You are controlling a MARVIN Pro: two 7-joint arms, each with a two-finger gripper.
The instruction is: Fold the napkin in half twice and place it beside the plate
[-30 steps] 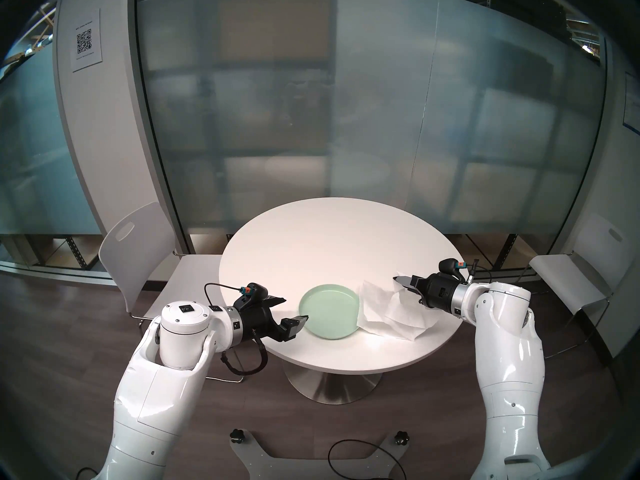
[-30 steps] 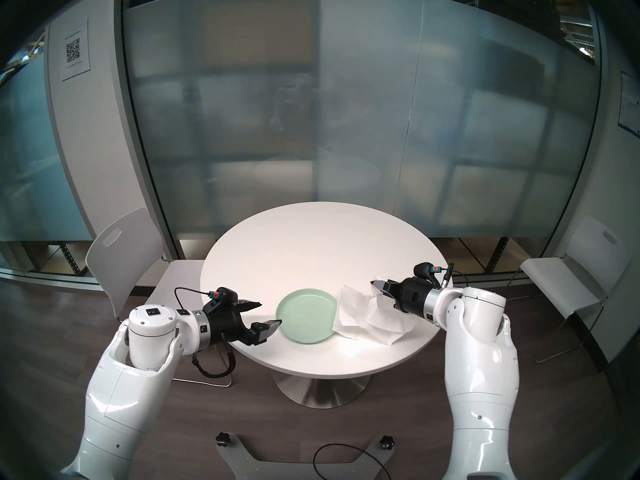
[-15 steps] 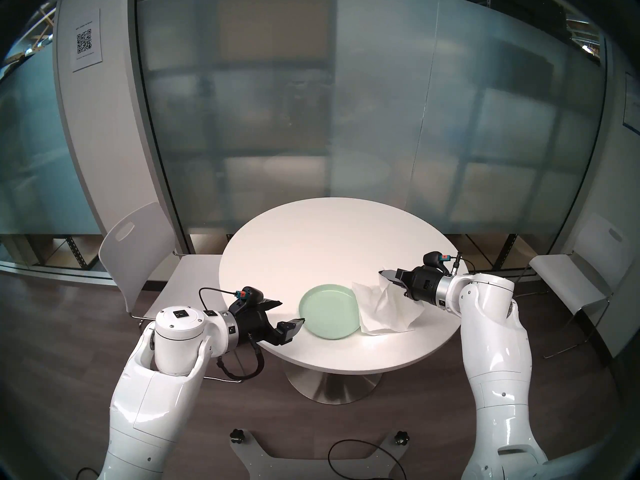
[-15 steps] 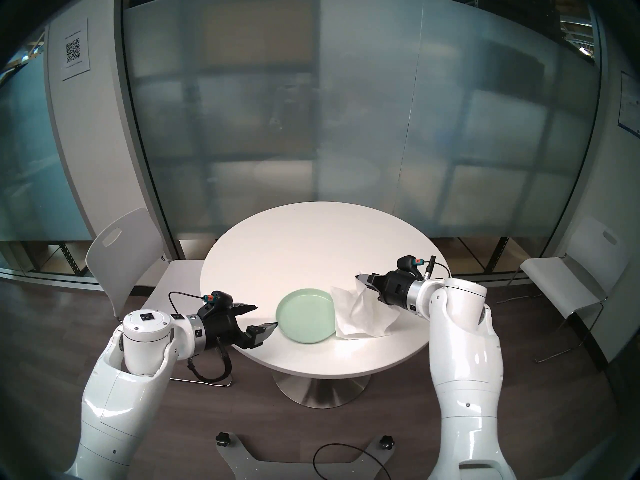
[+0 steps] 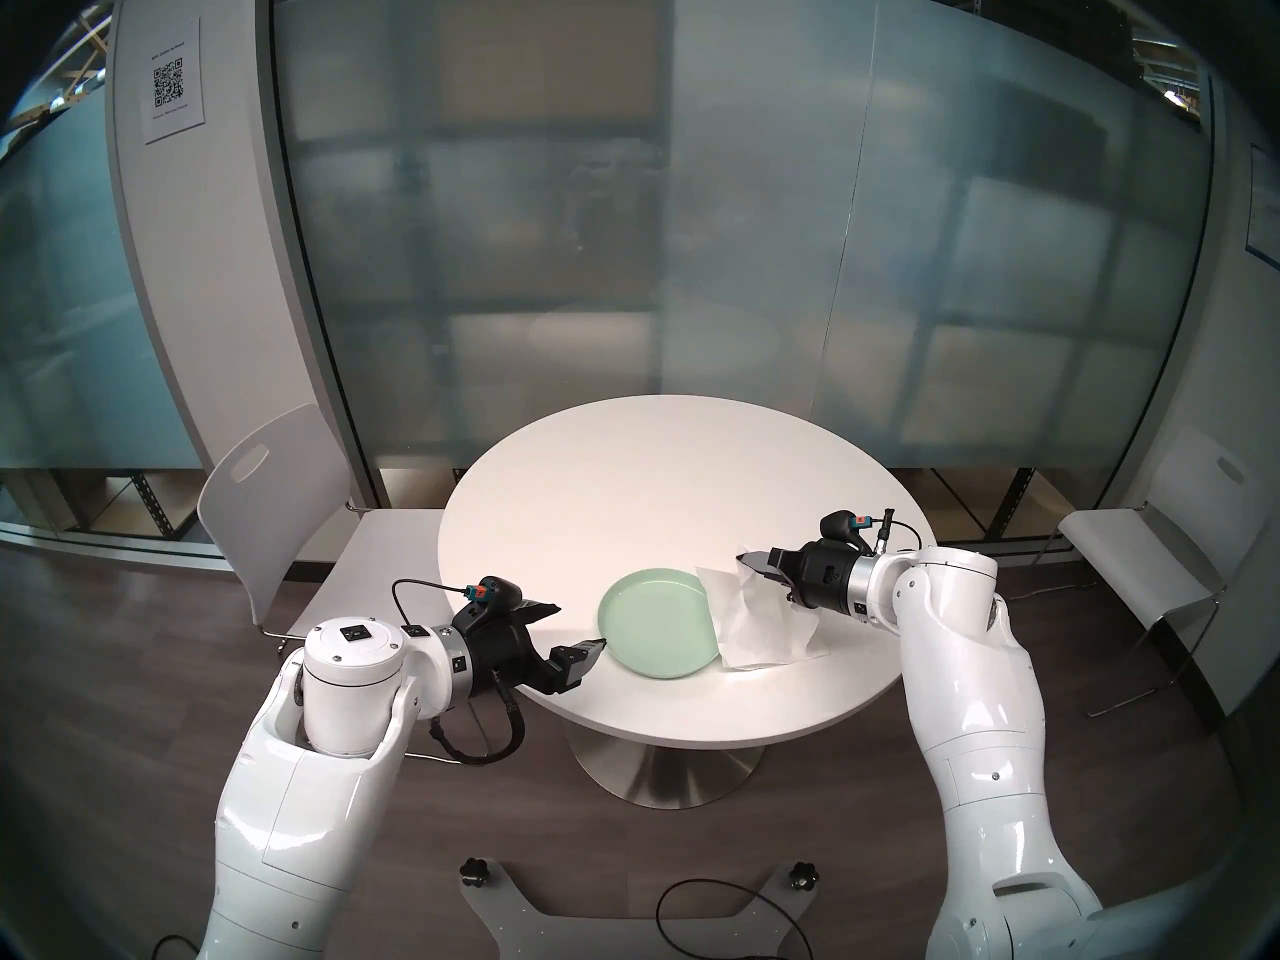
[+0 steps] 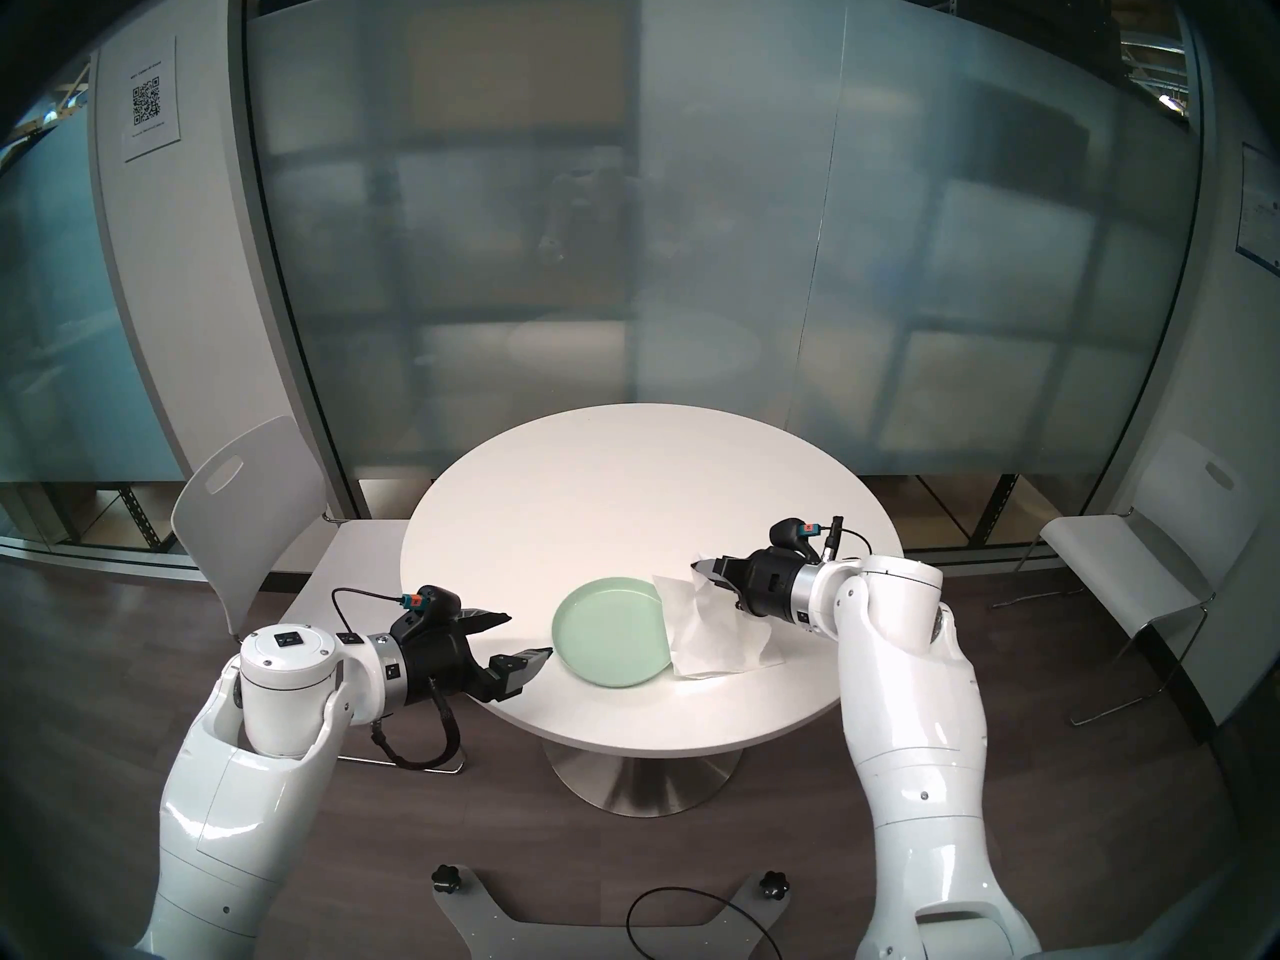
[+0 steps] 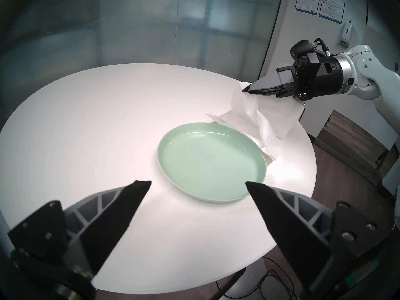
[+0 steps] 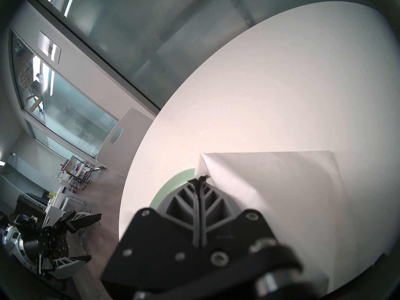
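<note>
Pinching the napkin (image 5: pixel 762 619) corner, right hand (image 5: pixel 747 559) laying it down beside the plate (image 5: pixel 656 623), left hand (image 5: pixel 568 622) hovering wide apart, QR sheet (image 5: pixel 168 82) unreadable on the wall.

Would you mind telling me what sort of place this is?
Probably an office meeting room: a round white table with white chairs on either side, frosted glass partition walls, and a QR-code notice on a pillar.
</note>
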